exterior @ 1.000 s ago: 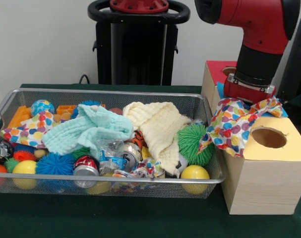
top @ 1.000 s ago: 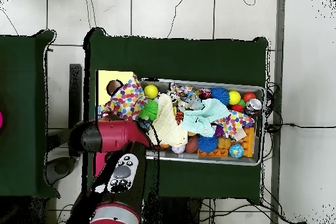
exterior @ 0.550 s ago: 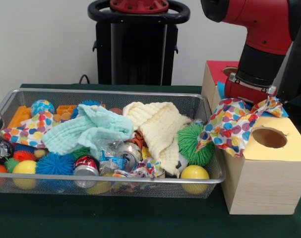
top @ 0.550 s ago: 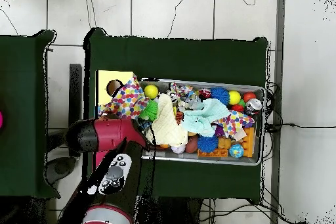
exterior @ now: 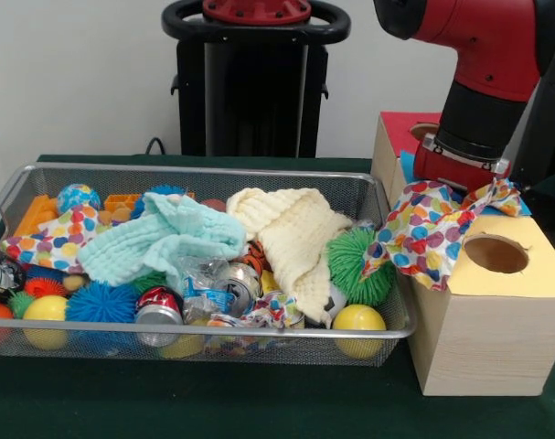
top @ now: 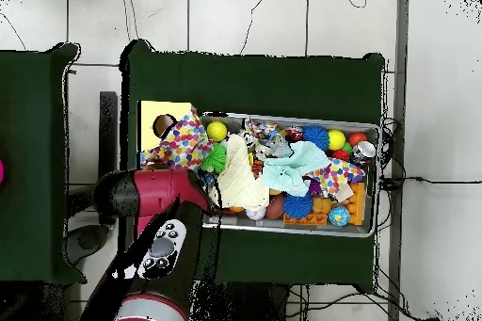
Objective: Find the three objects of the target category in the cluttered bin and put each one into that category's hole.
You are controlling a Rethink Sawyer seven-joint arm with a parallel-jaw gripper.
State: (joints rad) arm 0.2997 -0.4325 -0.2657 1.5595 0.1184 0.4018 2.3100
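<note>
On the green table, draping over the wooden box (exterior: 483, 315) beside the wire bin (exterior: 39, 178), the polka-dot cloth (exterior: 423, 233) trailing toward eight o'clock from the gripper (exterior: 455, 183) (grip hidden, cannot tell), yellow hole (exterior: 496, 253) lying at four o'clock.

Bin (exterior: 39, 174) is shiny silver wire mesh, see-through all round. The box (exterior: 483, 343) looks like pale unfinished wood, matt, with a smooth yellow top. Dotted cloth (exterior: 423, 233) draped on it is thin printed fabric, a bit crinkly. Mint cloth (exterior: 163, 238) and cream cloth (exterior: 291, 233) are soft waffle-textured cotton. Crushed cans (exterior: 158, 306) are glossy metal. Green ball (exterior: 359, 265) is rubbery and spiky, yellow ball (exterior: 359, 320) smooth plastic. Tabletop (exterior: 259, 402) is matt dark green felt-like cloth.
</note>
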